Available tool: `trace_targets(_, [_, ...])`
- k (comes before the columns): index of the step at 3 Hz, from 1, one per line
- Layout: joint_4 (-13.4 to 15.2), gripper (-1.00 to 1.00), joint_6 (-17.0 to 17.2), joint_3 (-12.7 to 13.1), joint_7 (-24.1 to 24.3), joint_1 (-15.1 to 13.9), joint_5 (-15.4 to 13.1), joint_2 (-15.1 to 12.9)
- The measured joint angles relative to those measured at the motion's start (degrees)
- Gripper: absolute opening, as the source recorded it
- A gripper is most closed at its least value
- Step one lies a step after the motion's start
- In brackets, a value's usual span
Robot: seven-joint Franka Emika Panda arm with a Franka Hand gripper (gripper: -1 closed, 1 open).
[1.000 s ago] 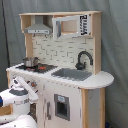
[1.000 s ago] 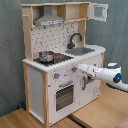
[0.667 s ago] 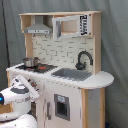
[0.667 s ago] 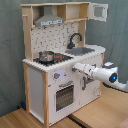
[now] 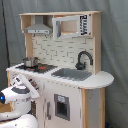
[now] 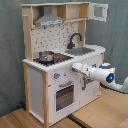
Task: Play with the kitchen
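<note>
Both exterior views: pot (image 5: 30, 61) (image 6: 46, 56) on kitchen (image 5: 75, 95) (image 6: 37, 85) stove

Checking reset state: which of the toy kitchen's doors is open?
The white-framed door at the top, swung out in the second exterior view; the oven door and the door under the sink look shut.

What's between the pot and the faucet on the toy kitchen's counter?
In both exterior views only bare top lies between them: the black stove beside the pot, then the near part of the grey sink before the faucet. Nothing loose sits there.
</note>
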State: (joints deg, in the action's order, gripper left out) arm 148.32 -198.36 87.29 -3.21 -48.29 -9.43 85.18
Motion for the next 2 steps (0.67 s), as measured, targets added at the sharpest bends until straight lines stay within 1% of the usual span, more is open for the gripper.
trace_targets(1, [0.0, -1.0, 0.01, 0.0, 0.0, 0.0, 0.0, 0.0])
trace_targets(2, [-0.29, -1.0, 0.3, -0.09, -6.74, 0.06, 0.06, 0.15])
